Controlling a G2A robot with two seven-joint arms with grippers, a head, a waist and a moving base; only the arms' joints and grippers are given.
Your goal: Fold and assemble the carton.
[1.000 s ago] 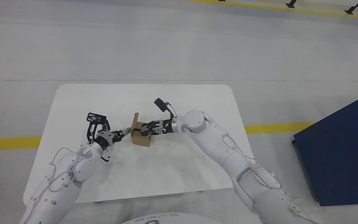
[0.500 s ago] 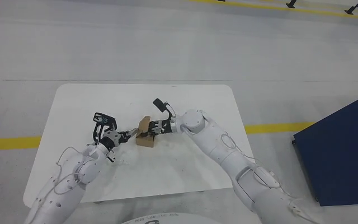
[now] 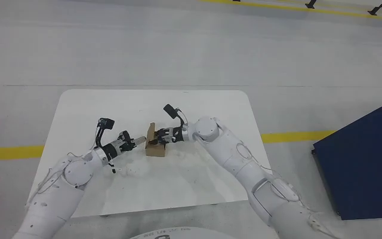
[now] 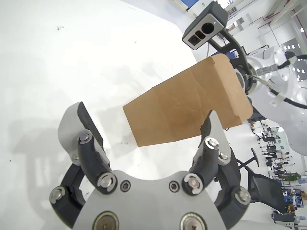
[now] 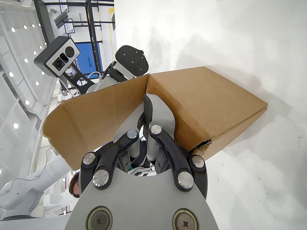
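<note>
White table (image 3: 203, 116), rounded corners; brown carton (image 3: 156, 149) resting on it near middle, one flap raised.

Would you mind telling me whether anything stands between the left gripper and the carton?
Nothing visible does. The left gripper is open and faces the carton directly, close in front of it. The right gripper is at the carton from the opposite side, out of the left one's way.

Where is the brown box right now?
In the top view, the box sits near the middle of the white table, between the two claws: the right claw is shut on nothing, between its raised flap and its body, and the open left claw is just beside it.
</note>
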